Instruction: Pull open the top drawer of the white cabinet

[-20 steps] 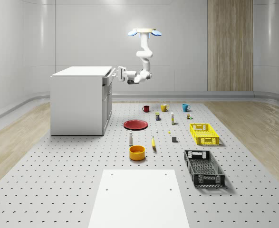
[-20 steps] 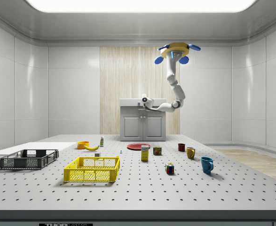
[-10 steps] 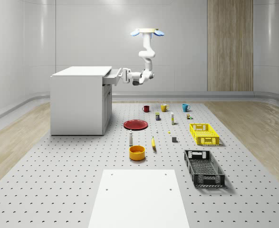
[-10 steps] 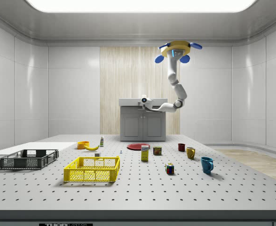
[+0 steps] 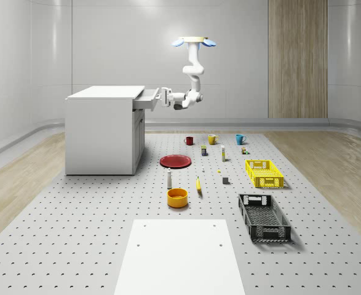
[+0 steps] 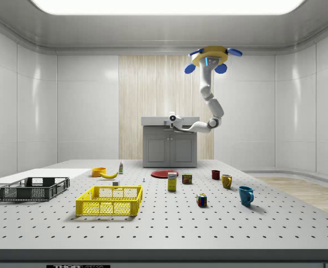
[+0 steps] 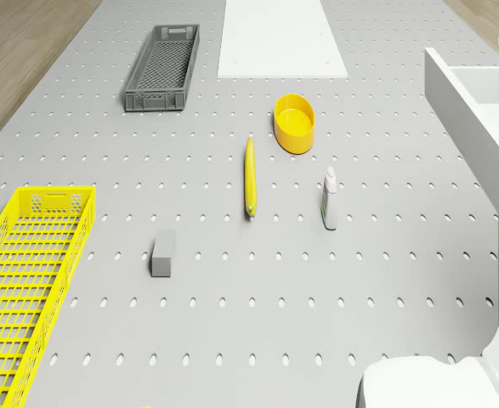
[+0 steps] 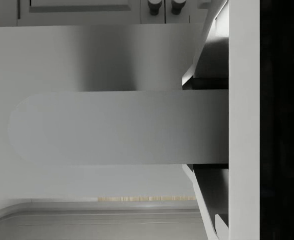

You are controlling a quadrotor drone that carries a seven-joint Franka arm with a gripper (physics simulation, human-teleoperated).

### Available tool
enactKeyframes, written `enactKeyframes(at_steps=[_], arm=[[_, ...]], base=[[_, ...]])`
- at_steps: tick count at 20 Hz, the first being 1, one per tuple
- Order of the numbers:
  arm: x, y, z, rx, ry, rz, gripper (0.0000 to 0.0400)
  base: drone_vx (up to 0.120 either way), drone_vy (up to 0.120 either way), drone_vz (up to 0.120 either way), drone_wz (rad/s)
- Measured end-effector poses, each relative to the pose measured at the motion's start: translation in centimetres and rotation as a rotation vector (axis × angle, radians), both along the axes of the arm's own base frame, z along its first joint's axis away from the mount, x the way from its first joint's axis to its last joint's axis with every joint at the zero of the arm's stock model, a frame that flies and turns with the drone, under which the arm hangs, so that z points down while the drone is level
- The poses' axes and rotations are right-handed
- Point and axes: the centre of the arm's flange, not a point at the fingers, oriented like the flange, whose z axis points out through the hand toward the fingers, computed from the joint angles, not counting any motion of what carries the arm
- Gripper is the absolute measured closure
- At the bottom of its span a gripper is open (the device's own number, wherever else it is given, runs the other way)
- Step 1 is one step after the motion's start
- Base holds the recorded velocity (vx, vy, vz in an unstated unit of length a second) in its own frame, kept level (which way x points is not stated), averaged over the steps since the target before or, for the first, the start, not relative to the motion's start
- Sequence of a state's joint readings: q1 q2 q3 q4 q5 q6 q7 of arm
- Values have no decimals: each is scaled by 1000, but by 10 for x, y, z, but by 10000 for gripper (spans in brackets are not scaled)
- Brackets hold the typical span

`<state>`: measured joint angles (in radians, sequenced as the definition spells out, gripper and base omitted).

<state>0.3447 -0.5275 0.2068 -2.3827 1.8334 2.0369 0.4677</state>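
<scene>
Perforated floor, white cabinet [image 5: 103, 129] at whole-scene view's left. Top drawer [image 5: 147, 99] further out than second ago, partly open. Drone [image 5: 194, 42] hovers beside cabinet, shifted away. Jaws at drawer front, clamped on handle [image 8: 111, 127] as I judge. Pull progressing.

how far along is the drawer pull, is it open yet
Partly done: the top drawer already juts out from the white cabinet. In hand: the gripper is at the drawer's front while the drone hovers out past the cabinet's front, above the table. Left: any further pull, then release; how far it can still slide isn't visible.
</scene>
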Motion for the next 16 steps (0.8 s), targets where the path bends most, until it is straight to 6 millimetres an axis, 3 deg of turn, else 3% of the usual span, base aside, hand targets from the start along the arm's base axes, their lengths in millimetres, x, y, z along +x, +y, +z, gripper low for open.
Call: enactKeyframes(at_steps=[14,16], arm=[[-1,1,-1,-2,-12,-4,292],[-1,1,-1,-1,-13,-4,293]], base=[[0,120,0,0],[0,0,0,0]])
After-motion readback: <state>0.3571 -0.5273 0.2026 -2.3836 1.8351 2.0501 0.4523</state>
